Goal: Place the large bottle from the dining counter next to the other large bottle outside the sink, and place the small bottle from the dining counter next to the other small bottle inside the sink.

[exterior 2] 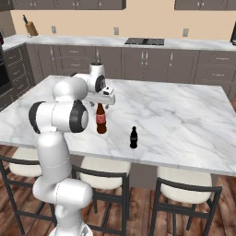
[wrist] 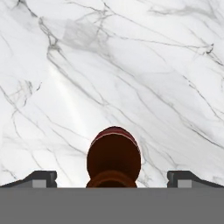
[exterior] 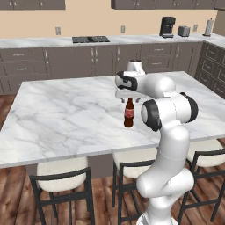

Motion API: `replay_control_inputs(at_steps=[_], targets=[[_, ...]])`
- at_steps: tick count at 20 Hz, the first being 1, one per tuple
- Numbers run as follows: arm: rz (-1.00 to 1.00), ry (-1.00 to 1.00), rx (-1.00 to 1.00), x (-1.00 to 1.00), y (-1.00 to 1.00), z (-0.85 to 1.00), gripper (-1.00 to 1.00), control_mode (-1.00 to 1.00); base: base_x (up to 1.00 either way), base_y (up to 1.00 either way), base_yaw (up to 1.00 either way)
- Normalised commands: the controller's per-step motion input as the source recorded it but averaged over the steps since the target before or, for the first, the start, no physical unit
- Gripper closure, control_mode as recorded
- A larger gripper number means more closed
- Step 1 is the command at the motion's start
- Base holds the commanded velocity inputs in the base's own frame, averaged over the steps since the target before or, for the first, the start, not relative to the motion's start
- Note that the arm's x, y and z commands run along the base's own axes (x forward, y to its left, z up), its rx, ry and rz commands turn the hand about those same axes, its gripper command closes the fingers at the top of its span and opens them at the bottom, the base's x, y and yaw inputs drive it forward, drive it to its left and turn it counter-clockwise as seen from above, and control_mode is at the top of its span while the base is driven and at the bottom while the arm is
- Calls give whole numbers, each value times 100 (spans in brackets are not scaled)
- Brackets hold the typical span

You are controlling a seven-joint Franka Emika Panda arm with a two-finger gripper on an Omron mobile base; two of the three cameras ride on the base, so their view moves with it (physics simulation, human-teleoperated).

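The large bottle [exterior: 128,114] [exterior 2: 101,120], brown with a red label, stands upright on the marble dining counter [exterior: 66,118] near its front edge. My gripper [exterior: 128,100] [exterior 2: 102,105] hangs open around the top of the bottle's neck, pointing down. In the hand view the large bottle [wrist: 113,155] is seen from above, centred between the two fingertips [wrist: 41,178], which stand wide apart and touch nothing. The small bottle [exterior 2: 133,137], dark with a black cap, stands upright to the right of the large one, closer to the counter's edge. The sink is out of view.
Stools [exterior: 61,178] [exterior 2: 186,184] are tucked under the counter's front edge. A back counter along the wall carries a cooktop [exterior: 90,39], a coffee machine [exterior: 167,26] and a toaster [exterior: 183,30]. A knife block [exterior 2: 31,28] stands at the far left.
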Motion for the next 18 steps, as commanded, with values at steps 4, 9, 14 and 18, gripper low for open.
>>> replay_control_inputs(at_steps=[4, 9, 14, 18], targets=[[0, 0, 0, 0, 0, 0, -100, -100, 0, 0, 0], [0, 0, 0, 0, 0, 0, 100, -100, 0, 0, 0], [0, 0, 0, 0, 0, 0, 100, -100, 0, 0, 0], [0, 0, 0, 1, 0, 0, 100, -100, 0, 0, 0]])
